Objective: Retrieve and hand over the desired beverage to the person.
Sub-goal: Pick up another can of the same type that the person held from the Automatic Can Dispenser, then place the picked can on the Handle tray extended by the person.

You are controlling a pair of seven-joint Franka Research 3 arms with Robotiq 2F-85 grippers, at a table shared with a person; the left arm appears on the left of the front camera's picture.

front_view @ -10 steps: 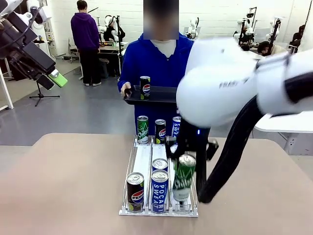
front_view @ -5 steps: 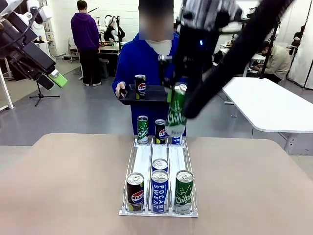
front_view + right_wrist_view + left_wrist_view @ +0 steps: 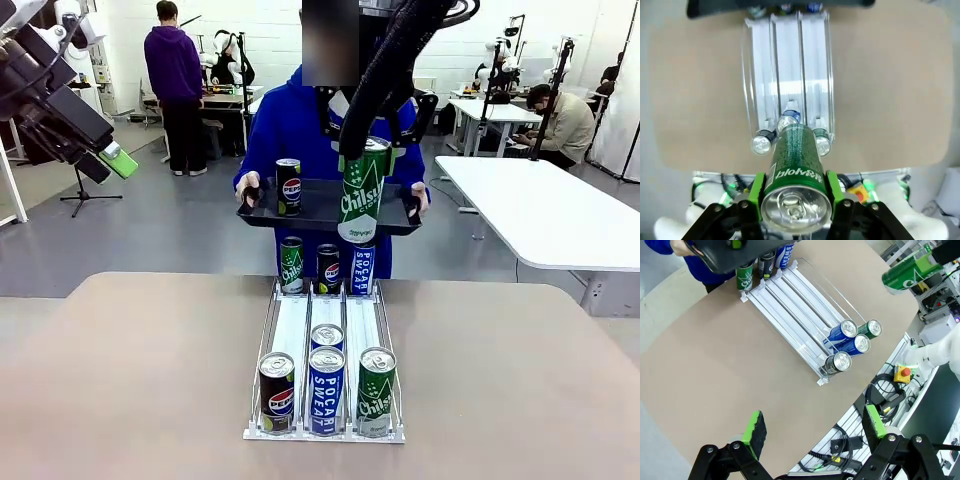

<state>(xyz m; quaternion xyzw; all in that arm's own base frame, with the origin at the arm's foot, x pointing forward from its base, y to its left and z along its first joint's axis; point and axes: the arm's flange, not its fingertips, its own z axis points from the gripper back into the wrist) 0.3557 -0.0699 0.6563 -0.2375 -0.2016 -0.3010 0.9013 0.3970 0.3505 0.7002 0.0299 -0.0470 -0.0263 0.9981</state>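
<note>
Right gripper (image 3: 368, 150) clamped on green Chilsung can (image 3: 362, 198), held high at far side, just over person's (image 3: 300, 125) black tray (image 3: 325, 212). Can rigid, smooth, likely slippery; thin wall dents easily, mid-body grip best. Left gripper (image 3: 812, 432) wide, holding nothing, above near surface (image 3: 715, 355).

Right arm stretched far across, left arm parked
Right tool (image 3: 365, 150) at 12 o'clock, clamped shut; left tool (image 3: 812, 429) at 9 o'clock, raised, fingers spread wide
</note>
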